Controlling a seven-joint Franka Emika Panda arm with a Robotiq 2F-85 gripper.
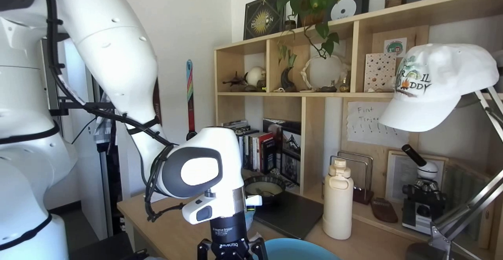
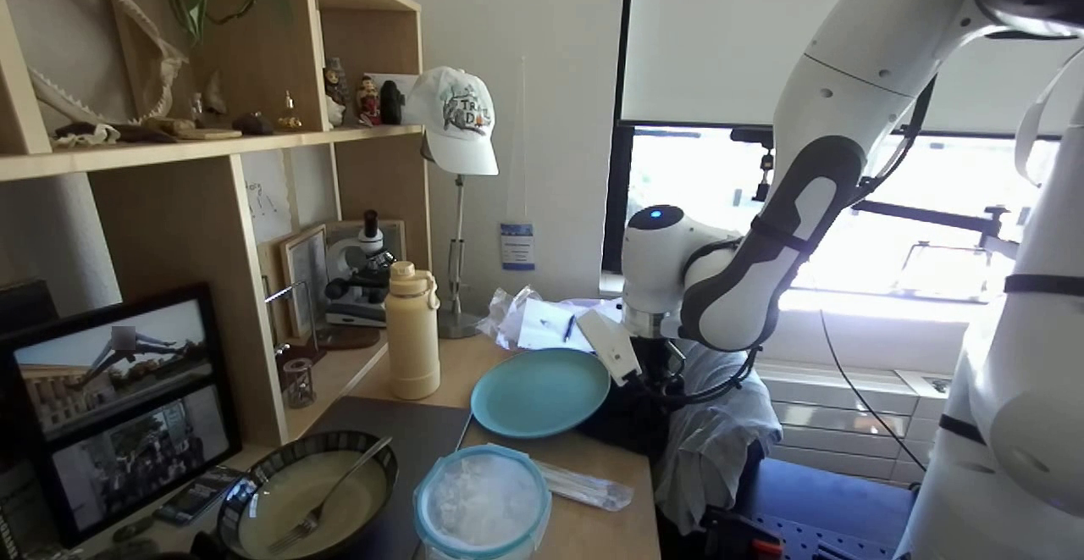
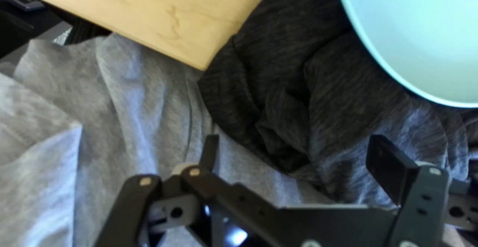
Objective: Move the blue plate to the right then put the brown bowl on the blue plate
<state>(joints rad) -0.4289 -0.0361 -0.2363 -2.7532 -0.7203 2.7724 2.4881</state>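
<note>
Item: plate (image 2: 540, 392), found lying face up at the end of the table (image 3: 164, 22), just beside me, its near rim over dark cloth (image 3: 280, 71). I judge it stiff, light for its width, and smooth enough to slip; whether it would chip I cannot tell. Recommended hold: the near rim, pinched from above, one side of me inside and the other outside, and firmly, since a wide disc held at one edge tends to droop or swivel. A low drag looks safer than a lift.

Item: bowl (image 2: 384, 471), well apart from the plate, a fork (image 2: 360, 465) resting in it. Likely rigid; the fork may shift if tipped.

Arm (image 2: 847, 69): reaches out and bends down, wrist (image 2: 654, 268) upright, my gripper (image 3: 293, 146) pointing straight down over dark and grey cloth (image 3: 142, 101). Jaws: spread wide, nothing between them; the plate is not yet held.
</note>
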